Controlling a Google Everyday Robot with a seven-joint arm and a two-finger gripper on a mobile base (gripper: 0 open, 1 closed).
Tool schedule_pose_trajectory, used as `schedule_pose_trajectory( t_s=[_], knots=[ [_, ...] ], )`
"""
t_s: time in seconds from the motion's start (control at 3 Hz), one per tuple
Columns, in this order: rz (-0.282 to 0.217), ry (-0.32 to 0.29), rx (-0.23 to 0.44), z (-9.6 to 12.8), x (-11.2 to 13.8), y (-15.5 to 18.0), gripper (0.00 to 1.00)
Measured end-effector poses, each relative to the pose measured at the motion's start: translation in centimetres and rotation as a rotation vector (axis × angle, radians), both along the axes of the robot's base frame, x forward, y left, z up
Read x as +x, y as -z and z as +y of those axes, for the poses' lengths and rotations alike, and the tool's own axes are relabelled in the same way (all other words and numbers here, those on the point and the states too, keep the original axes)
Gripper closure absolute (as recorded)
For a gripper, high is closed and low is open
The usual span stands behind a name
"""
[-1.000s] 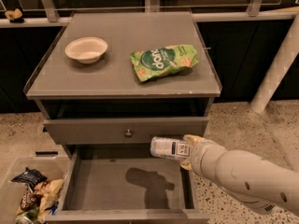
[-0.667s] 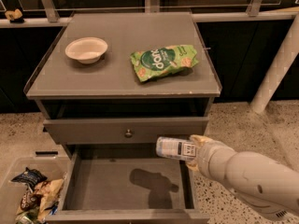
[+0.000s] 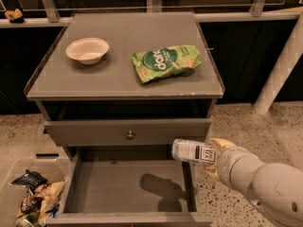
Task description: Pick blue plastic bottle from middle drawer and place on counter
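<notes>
The blue plastic bottle lies on its side in my gripper, held in the air above the right rear part of the open middle drawer. Its base points left. The gripper is shut on the bottle's label end, and the white arm comes in from the lower right. The drawer floor is bare and shows the bottle's shadow. The counter is above and behind, with a white bowl at its left and a green snack bag at its right.
A closed drawer front with a round knob sits between counter and open drawer. A clear bin with snack bags stands on the floor at the lower left. A white post leans at the right.
The gripper with the bottle has moved a little to the right and slightly up over the drawer. Nothing else has moved.
</notes>
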State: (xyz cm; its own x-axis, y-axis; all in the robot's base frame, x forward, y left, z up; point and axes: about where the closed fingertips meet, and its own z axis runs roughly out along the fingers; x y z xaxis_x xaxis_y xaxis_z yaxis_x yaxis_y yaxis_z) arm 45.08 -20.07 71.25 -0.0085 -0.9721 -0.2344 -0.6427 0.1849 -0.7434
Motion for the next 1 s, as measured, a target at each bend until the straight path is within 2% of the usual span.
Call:
schedule_pose_trajectory(
  t_s=[0.67, 1.0],
  knots=[
    [-0.032, -0.100, -0.049, 3.4, 3.0, -0.9, 1.00],
    [-0.037, -0.150, -0.100, 6.1, 4.8, -1.0, 1.00]
  ],
)
